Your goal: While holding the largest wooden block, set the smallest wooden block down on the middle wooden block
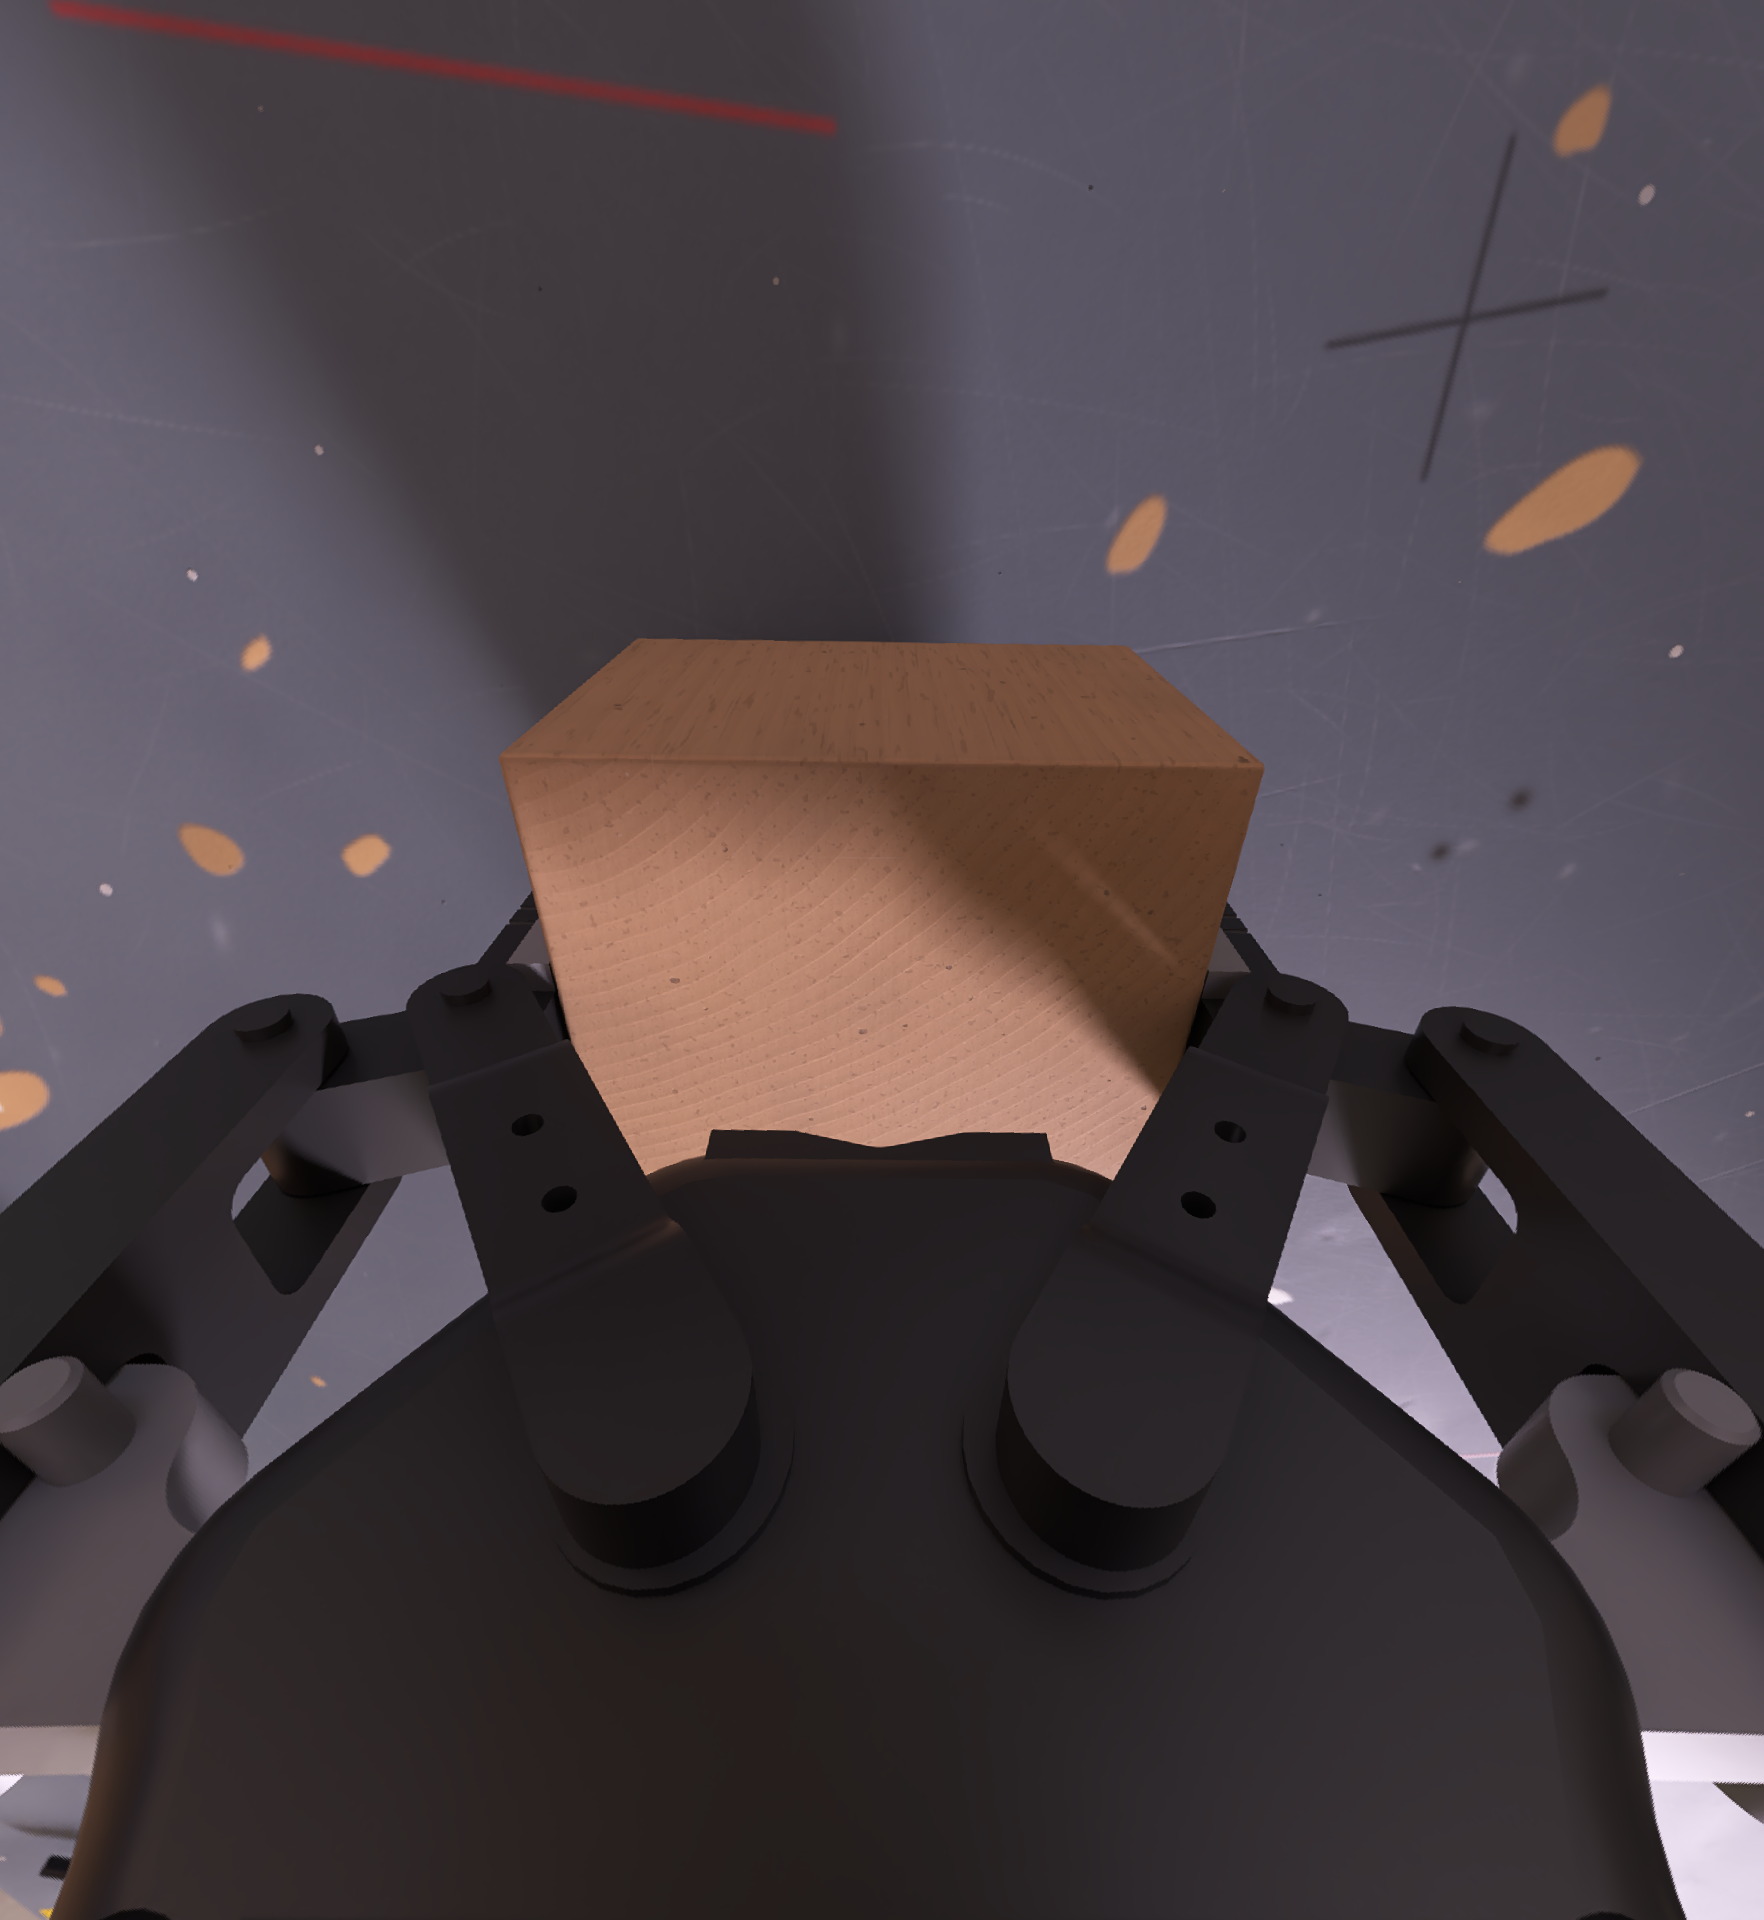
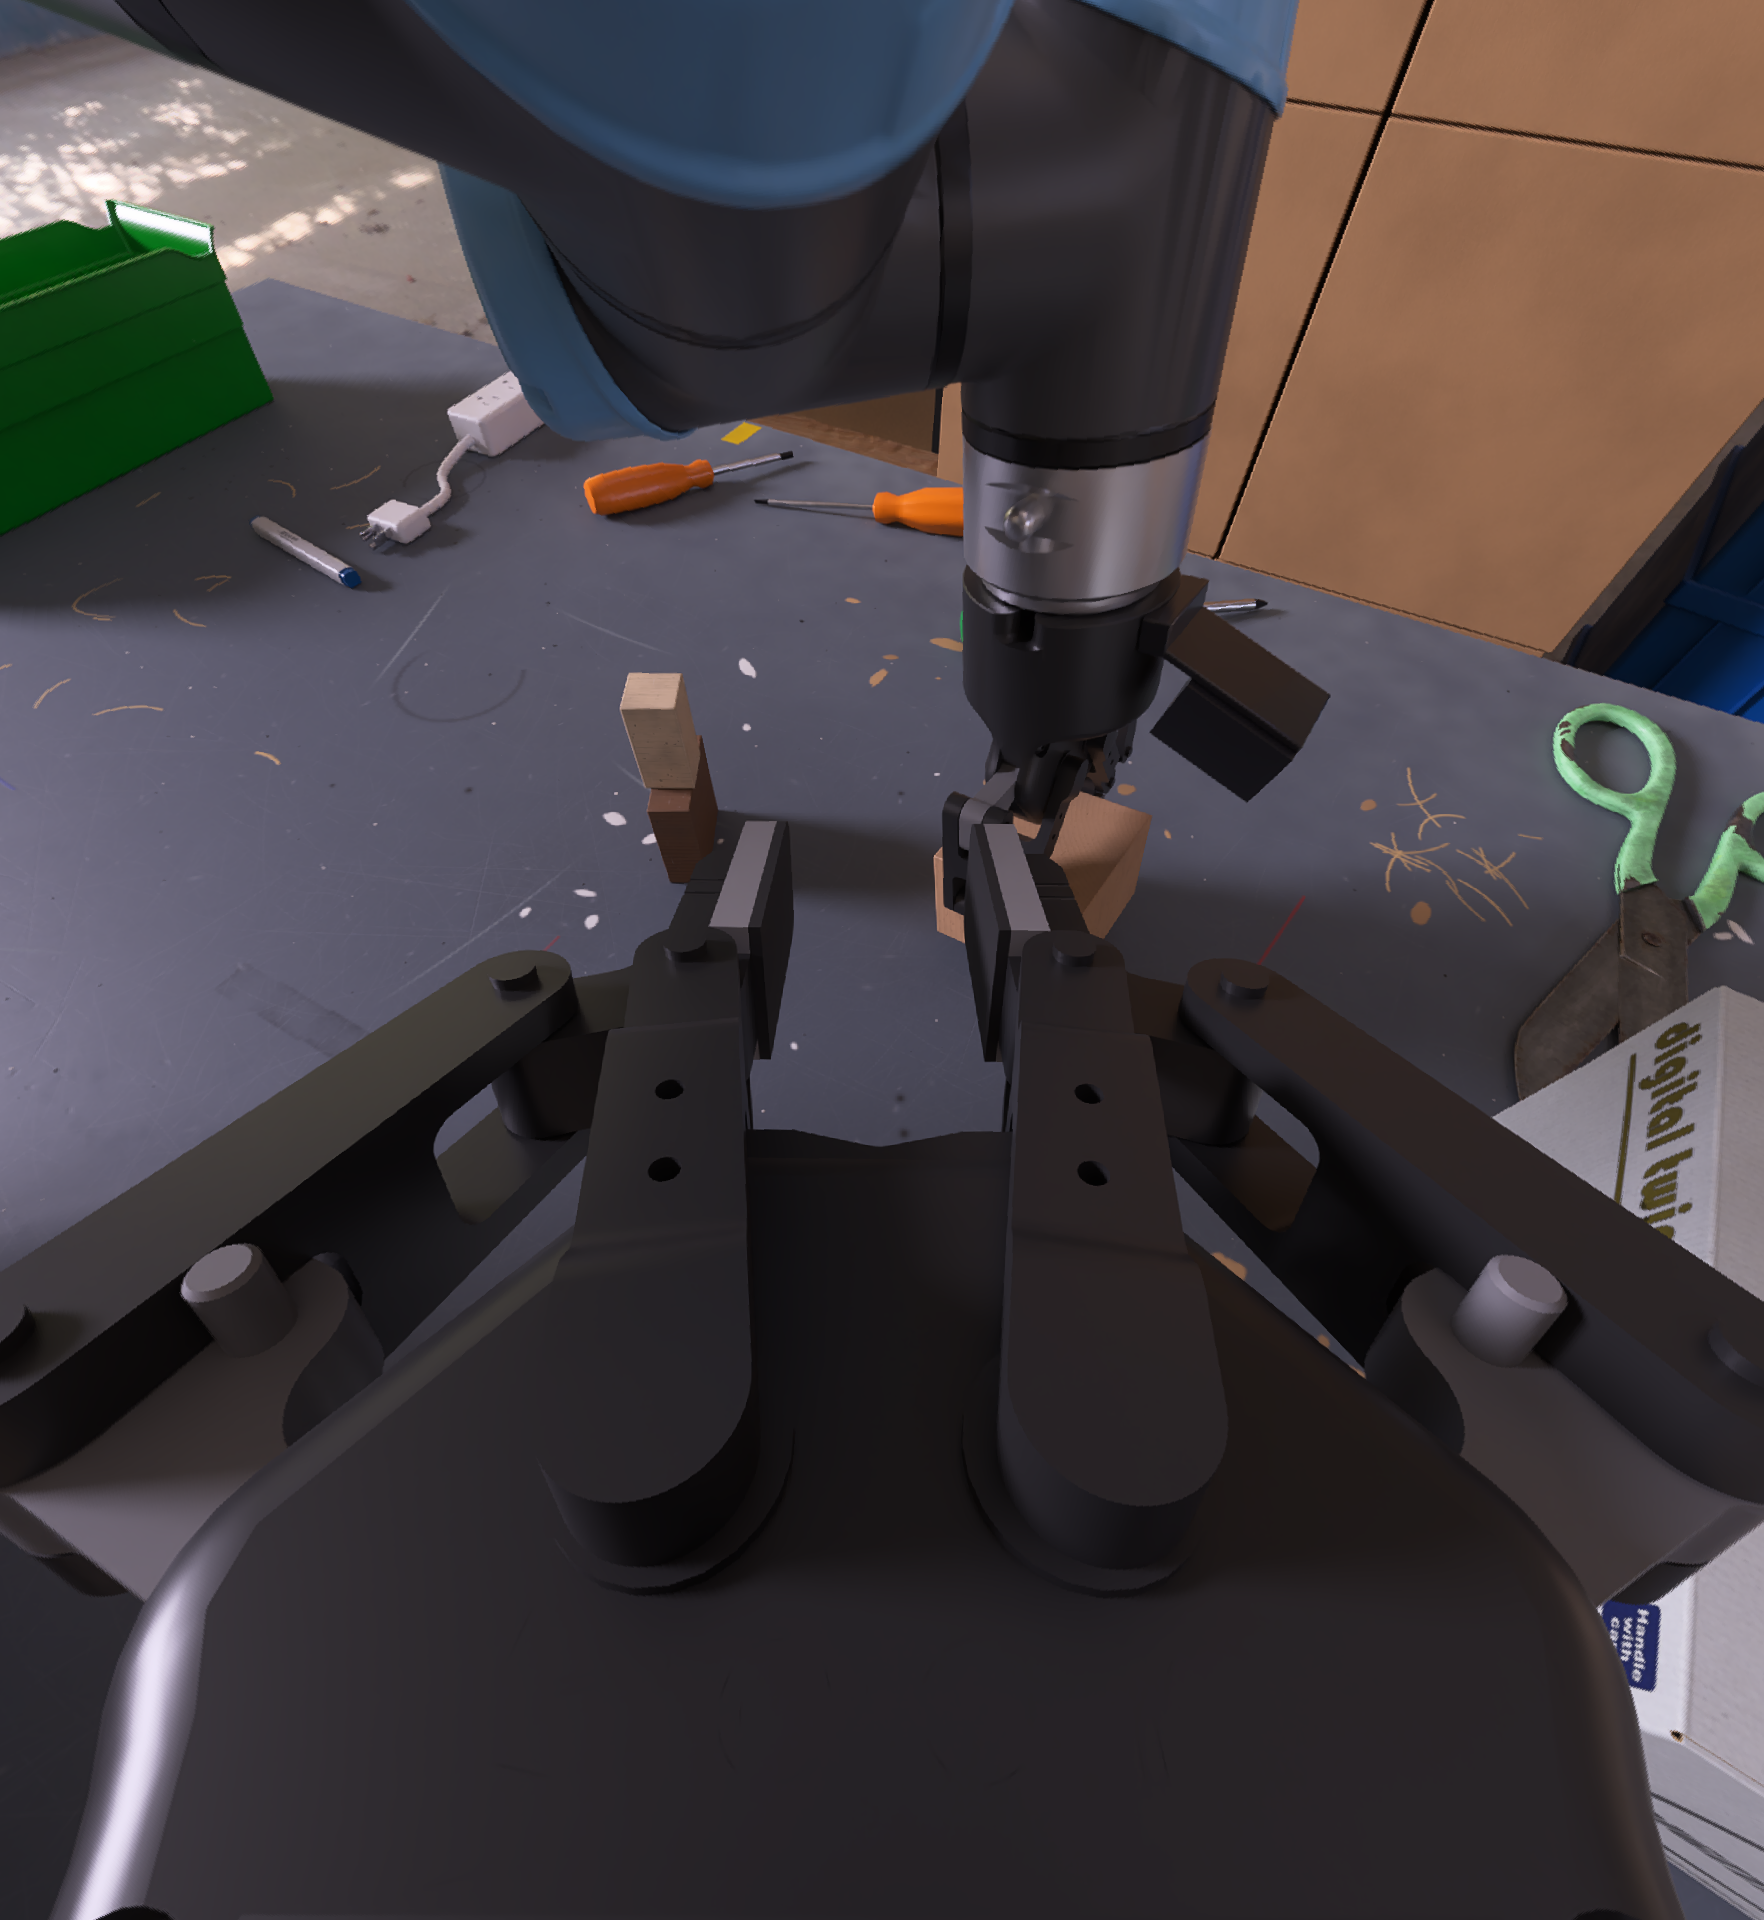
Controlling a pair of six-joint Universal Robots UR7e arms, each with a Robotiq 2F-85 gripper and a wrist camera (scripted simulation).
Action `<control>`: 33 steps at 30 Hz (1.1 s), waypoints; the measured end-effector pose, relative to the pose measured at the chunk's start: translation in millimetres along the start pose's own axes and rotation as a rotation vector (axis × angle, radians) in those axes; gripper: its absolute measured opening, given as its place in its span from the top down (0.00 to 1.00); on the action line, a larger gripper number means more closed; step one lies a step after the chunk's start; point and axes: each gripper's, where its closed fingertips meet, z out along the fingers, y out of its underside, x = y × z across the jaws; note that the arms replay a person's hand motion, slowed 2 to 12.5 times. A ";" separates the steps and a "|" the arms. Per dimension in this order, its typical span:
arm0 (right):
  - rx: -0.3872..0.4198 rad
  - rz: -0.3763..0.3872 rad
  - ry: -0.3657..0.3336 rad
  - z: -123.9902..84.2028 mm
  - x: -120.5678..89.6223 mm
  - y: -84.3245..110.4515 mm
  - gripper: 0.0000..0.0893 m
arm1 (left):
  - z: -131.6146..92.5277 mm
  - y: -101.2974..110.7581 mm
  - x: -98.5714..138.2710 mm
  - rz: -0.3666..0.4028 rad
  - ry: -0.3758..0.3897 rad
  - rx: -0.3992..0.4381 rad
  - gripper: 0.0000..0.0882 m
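Two hands working over the grey counter (image 2: 234, 831), left hand (image 1: 878, 935) gripping the largest wooden block (image 1: 857, 935), right hand (image 2: 878, 914) hanging open and empty, smallest wooden block (image 2: 658, 727) sitting on the middle wooden block (image 2: 683, 826).

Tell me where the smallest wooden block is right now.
In the right wrist view, the smallest wooden block sits atop the darker middle wooden block, left of centre, just beyond the open right gripper.

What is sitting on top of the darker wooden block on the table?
A smaller, paler wooden block sits on the darker wooden block, leaning a little. The right hand, open, has one finger showing beside the darker block's bottom, and where it meets the table is in view.
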 end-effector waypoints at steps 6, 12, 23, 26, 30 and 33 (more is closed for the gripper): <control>-0.003 -0.004 -0.004 2.0 -2.3 -0.4 0.66 | -14.3 3.1 2.9 -0.062 -0.004 0.016 0.15; -0.007 -0.009 -0.007 3.6 -4.6 -0.7 0.66 | -33.2 8.3 5.6 -0.120 -0.015 0.038 0.15; -0.014 -0.019 -0.015 8.2 -9.9 -1.5 0.66 | -79.7 27.4 7.6 -0.221 -0.045 0.101 0.15; -0.017 -0.022 -0.020 10.1 -11.8 -1.6 0.66 | -91.9 35.8 9.3 -0.249 -0.046 0.117 0.15; -0.020 -0.026 -0.025 12.7 -13.9 -1.9 0.66 | -106.7 49.2 11.0 -0.280 -0.055 0.133 0.15; -0.022 -0.028 -0.028 14.8 -15.4 -1.9 0.66 | -117.1 59.6 11.6 -0.299 -0.066 0.147 0.15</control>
